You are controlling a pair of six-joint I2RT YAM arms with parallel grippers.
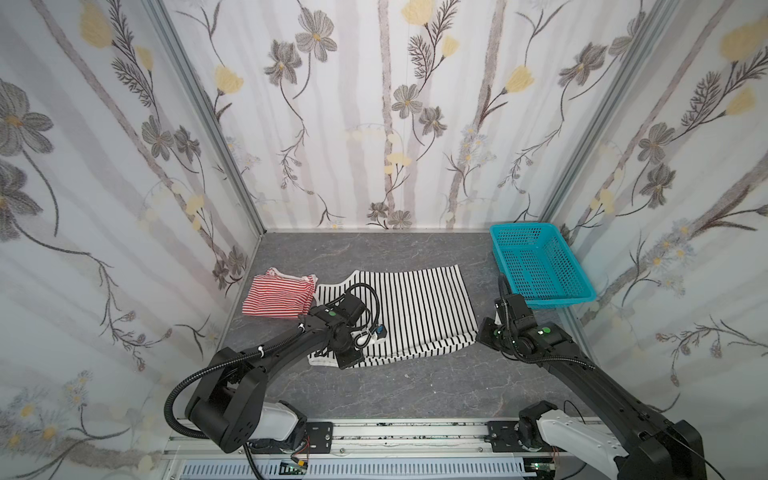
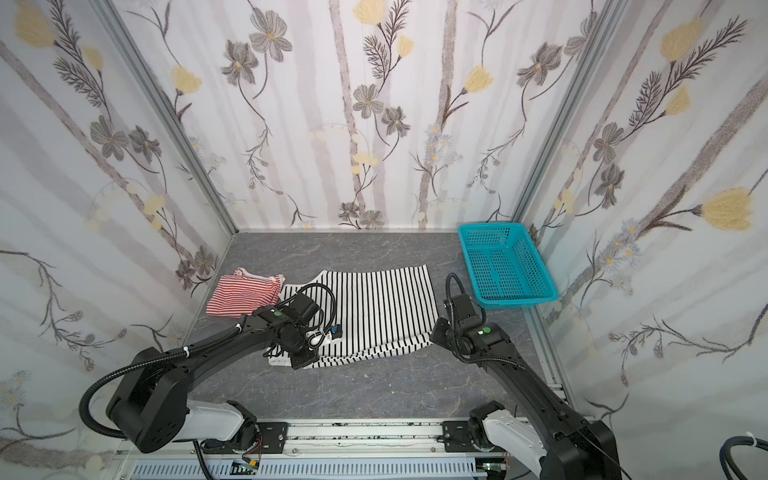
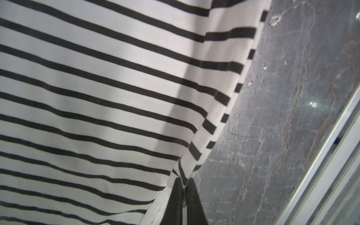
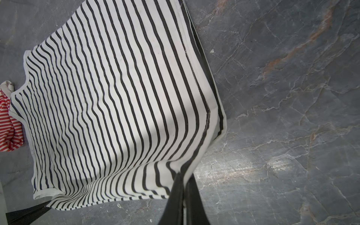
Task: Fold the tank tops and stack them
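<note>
Along near edge | black-and-white tank top (image 1: 415, 307) | left gripper (image 3: 184, 181) pinching left corner | right gripper (image 4: 184, 176) pinching right corner

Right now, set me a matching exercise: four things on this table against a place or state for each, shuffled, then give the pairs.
1. red-striped top
2. black-striped top
3. basket
4. left gripper

A. back right corner
B. shut on a cloth corner
C. folded small, far left
D. spread out in the middle

Pairs: 1-C, 2-D, 3-A, 4-B
</note>
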